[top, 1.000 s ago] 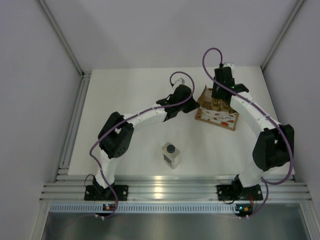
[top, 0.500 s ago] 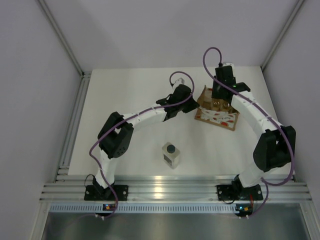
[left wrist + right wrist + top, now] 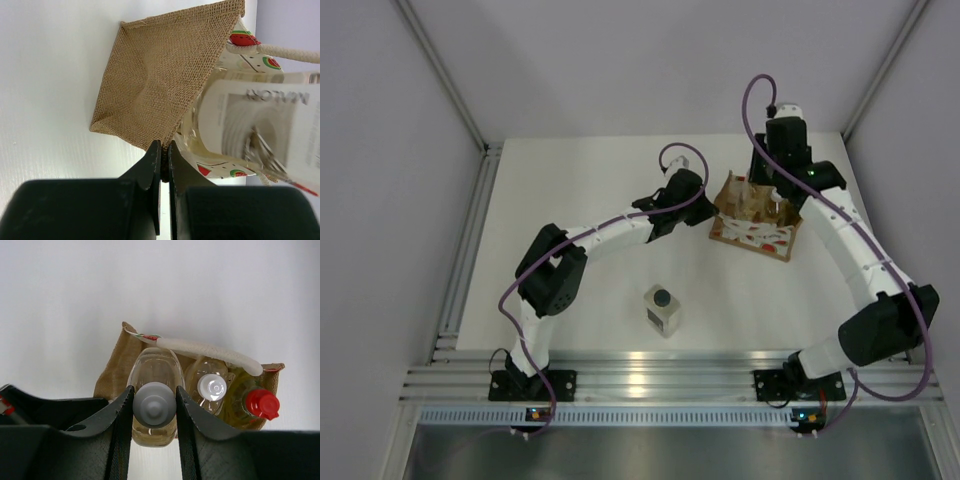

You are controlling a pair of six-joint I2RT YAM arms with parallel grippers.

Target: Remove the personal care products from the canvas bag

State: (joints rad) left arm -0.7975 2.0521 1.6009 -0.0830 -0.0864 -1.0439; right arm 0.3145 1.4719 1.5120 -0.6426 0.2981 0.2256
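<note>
The canvas bag (image 3: 752,232) stands at the back right of the table, with its burlap side (image 3: 165,75) facing the left wrist camera. My left gripper (image 3: 163,146) is shut on the bag's edge, at the bag's left in the top view (image 3: 708,208). My right gripper (image 3: 154,390) is shut on the pale cap of a rounded amber bottle (image 3: 154,365), which hangs at the bag's mouth; its white label (image 3: 260,125) looks blurred. Still in the bag are another amber bottle (image 3: 212,387) with a white cap and a yellow bottle (image 3: 262,404) with a red cap. The square clear bottle (image 3: 662,310) with a dark cap stands on the table.
A cream loop handle (image 3: 210,352) crosses over the bag's mouth behind the held bottle. The white table (image 3: 580,200) ends at grey walls at the back and sides. An aluminium rail (image 3: 650,380) runs along the near edge by the arm bases.
My right wrist has risen and drawn toward the back wall, bringing the amber bottle up with it. The left arm, the bag and the square bottle have stayed put.
</note>
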